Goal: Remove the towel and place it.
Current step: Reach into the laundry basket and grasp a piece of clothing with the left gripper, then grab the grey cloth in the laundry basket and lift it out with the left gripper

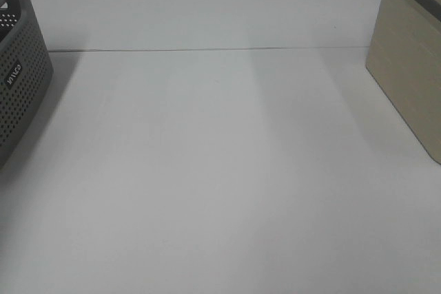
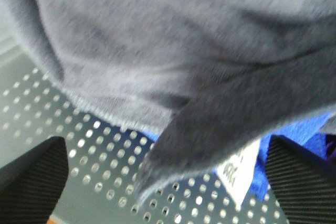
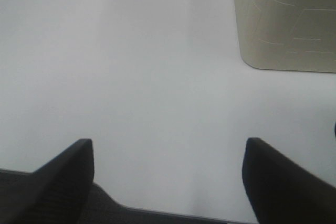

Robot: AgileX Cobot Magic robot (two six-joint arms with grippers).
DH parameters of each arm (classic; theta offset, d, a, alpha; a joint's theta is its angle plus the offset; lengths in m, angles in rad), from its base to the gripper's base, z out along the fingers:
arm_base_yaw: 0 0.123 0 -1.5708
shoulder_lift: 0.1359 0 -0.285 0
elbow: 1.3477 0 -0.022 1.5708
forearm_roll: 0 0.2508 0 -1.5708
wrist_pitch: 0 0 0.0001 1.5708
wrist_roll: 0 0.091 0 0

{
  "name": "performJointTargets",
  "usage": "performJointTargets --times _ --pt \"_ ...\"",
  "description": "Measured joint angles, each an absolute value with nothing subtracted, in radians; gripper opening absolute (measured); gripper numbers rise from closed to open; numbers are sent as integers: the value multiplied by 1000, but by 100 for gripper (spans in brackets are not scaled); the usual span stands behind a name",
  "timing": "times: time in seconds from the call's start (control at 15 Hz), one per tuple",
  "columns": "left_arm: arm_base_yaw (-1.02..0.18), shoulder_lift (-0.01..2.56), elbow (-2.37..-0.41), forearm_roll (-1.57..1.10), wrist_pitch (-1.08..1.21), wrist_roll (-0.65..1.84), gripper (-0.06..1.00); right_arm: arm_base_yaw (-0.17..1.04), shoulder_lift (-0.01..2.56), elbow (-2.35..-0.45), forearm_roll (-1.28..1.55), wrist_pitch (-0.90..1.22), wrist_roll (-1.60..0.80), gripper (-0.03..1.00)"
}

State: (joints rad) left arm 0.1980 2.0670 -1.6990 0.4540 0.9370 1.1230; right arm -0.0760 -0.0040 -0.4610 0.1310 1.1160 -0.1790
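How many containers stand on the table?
2: a grey perforated basket at the far left, a beige bin at the far right; others may sit out of frame.

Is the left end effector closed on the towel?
No, the left end effector is open, its fingers wide apart near the towel.

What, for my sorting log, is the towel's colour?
Plain dark grey-navy towel, clearest in the left wrist view.

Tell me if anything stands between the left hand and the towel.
Nothing visible does. The towel fills the wrist view just ahead of the open left hand, with the perforated basket behind it. A blue cloth and a white tag show past its edge, not in front of it.
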Motion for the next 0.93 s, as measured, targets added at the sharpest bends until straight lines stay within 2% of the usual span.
performJointTargets --times 0.27,0.53,0.6,0.73,0.93 --pt "198 2087 -1699 366 936 1159 95 -76 -4 -461 131 1116 -179 77" --pt "198 2102 -1699 354 966 1160 87 -76 -4 -461 131 1116 -179 77" --pt "198 2102 -1699 353 971 1160 81 -76 -4 -461 131 1116 -179 77" --pt "198 2102 -1699 352 984 1154 61 -76 -4 -461 131 1116 -179 77" --pt "198 2102 -1699 360 1025 1105 41 -76 -4 -461 131 1116 -179 77"
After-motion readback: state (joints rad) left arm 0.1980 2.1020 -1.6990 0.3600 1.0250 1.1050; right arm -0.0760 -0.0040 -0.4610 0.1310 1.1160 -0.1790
